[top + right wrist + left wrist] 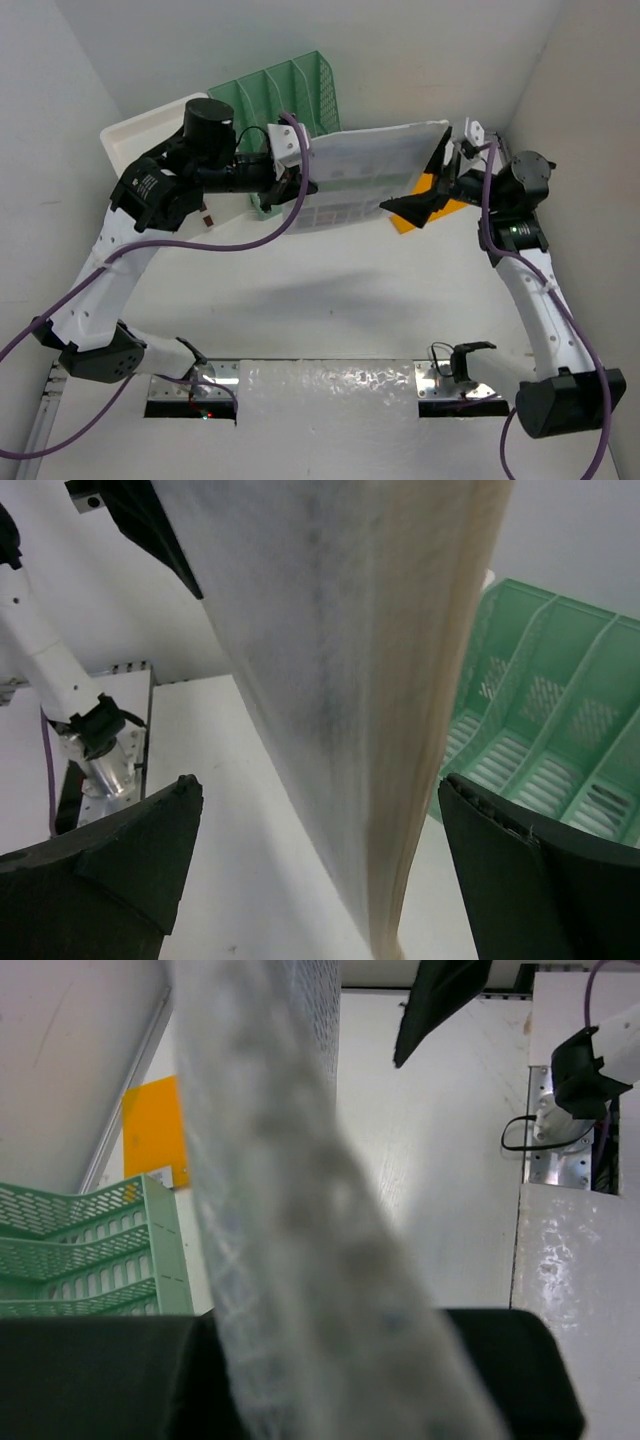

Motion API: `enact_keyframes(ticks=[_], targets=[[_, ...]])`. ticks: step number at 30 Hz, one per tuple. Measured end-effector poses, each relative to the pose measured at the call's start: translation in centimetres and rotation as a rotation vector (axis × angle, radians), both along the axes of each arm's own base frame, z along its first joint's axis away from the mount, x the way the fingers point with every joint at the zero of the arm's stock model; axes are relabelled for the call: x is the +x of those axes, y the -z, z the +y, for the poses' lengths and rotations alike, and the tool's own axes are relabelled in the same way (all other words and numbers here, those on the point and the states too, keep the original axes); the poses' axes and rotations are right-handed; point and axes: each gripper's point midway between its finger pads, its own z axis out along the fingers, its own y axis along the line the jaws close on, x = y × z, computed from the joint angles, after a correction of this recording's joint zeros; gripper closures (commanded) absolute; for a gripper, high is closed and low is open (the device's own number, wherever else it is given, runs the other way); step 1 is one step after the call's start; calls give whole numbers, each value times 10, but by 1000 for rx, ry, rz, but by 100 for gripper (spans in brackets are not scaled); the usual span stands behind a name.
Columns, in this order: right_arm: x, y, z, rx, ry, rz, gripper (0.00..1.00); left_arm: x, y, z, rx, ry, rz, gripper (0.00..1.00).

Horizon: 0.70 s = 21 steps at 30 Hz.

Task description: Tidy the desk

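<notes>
The desk (330,300), a wide white tabletop, lies beneath both arms. Your left gripper (300,165) is clenched on the left edge of a white mesh pouch (365,175), holding it tilted in the air above the far half of the desk. Your right gripper (428,180) is released, its black fingers (100,870) spread wide to either side of the pouch's right edge, with a gap on both sides. Behind the pouch stands a green file rack (285,95), with a white tray (140,130) beside it at the far left. An orange card (155,1130) lies flat on the desk below the right gripper.
</notes>
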Motion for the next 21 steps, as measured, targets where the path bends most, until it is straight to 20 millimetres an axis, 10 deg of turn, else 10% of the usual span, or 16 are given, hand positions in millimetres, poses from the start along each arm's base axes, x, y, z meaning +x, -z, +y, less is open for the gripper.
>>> enact_keyframes(ticks=[3, 7, 10, 13, 21], targets=[[1, 1, 19, 1, -66, 17, 20, -3, 0, -2, -10, 15, 14, 100], [-2, 8, 49, -4, -157, 53, 98, -3, 0, -4, -16, 14, 27, 100], [-1, 13, 54, -8, -156, 87, 100, 7, 1, 1, -8, -42, 23, 81], [1, 9, 52, -5, -100, 75, 100, 20, -3, 5, -12, -121, 4, 4], [45, 2, 27, 16, 261, 71, 100, 79, -20, 67, -13, -623, -144, 0]])
